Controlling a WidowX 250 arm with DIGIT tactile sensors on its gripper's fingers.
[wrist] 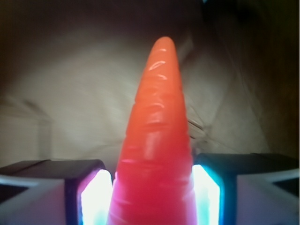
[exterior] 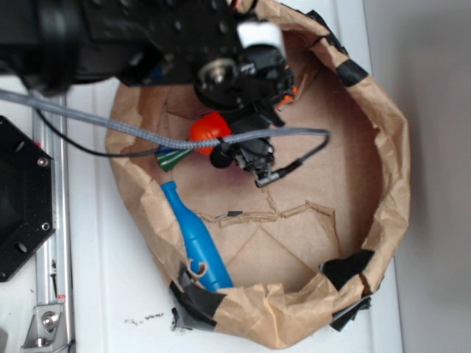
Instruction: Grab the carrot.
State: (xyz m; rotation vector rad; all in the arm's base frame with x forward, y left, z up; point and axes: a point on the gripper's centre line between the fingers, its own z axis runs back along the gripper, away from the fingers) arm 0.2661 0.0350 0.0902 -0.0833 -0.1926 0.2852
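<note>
Carrot [wrist: 157, 140] sits clamped between the tool's [wrist: 152, 197] fingers.

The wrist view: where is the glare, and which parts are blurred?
Wrist view: white glare beside the carrot on both inner faces of the pincer, tinted pink and cyan; the paper behind is dim and soft. Exterior view: evenly lit, and the arm at the top is blurred.

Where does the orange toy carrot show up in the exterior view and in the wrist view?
Exterior: smooth orange toy carrot upper centre, mostly under the black gripper, green stem end pointing left.
Wrist: fills the centre, tip up, between the fingers.
Shared landmark: brown paper bag floor.
</note>
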